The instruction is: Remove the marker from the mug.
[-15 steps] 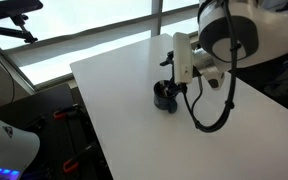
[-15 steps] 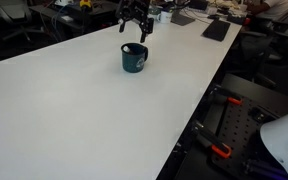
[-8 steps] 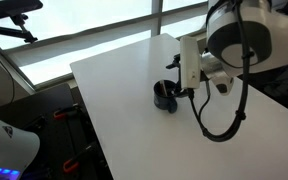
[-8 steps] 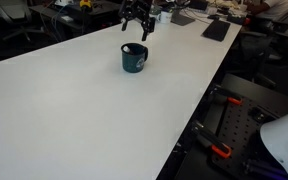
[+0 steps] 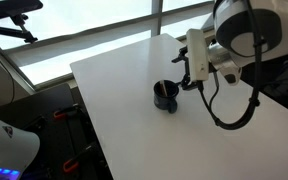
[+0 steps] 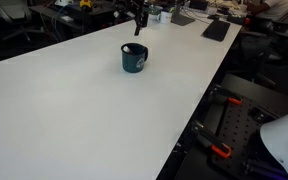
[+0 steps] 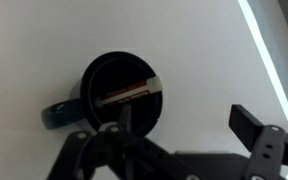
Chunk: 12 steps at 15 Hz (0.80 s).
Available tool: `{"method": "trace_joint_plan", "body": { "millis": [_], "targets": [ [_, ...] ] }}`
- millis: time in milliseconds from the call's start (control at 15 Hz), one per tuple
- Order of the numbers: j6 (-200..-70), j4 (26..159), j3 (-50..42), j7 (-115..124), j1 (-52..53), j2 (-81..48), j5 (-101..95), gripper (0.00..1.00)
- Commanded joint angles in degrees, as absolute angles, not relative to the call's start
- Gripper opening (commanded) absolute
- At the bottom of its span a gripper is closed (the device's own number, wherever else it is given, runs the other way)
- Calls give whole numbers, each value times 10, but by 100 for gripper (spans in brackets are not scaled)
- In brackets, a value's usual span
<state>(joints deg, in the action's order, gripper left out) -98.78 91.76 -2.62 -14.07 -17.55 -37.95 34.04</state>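
Note:
The dark navy mug (image 7: 108, 74) stands upright on the white table, its handle to the lower left in the wrist view. The marker (image 7: 129, 93) lies slanted inside it, its pale end resting against the rim. The mug also shows in both exterior views (image 5: 166, 97) (image 6: 134, 59). My gripper (image 7: 180, 128) is open and empty above the mug, with one finger over the mug's edge and the other over bare table. In the exterior views the gripper (image 5: 185, 76) (image 6: 138, 14) hangs above and a little beside the mug.
The white table (image 5: 124, 115) (image 6: 74, 110) is wide, with edges near the mug's side in an exterior view. A dark keyboard (image 6: 216, 30) and clutter lie at the far end. A cable loop (image 5: 224, 118) hangs from the arm.
My gripper has risen and drawn away from the mug, still open and empty. The marker and mug have not moved.

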Motion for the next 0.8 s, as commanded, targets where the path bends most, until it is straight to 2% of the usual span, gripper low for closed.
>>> {"method": "trace_joint_plan", "body": {
  "millis": [0, 200, 267, 733],
  "targets": [
    [-946, 872, -10, -164, -184, -410, 340, 100],
    [-912, 847, -2, -172, -184, -428, 337, 100],
    [-945, 876, -10, -166, -178, -414, 339, 100],
    [-951, 874, -10, -164, -178, -418, 341, 100]
  ]
}}
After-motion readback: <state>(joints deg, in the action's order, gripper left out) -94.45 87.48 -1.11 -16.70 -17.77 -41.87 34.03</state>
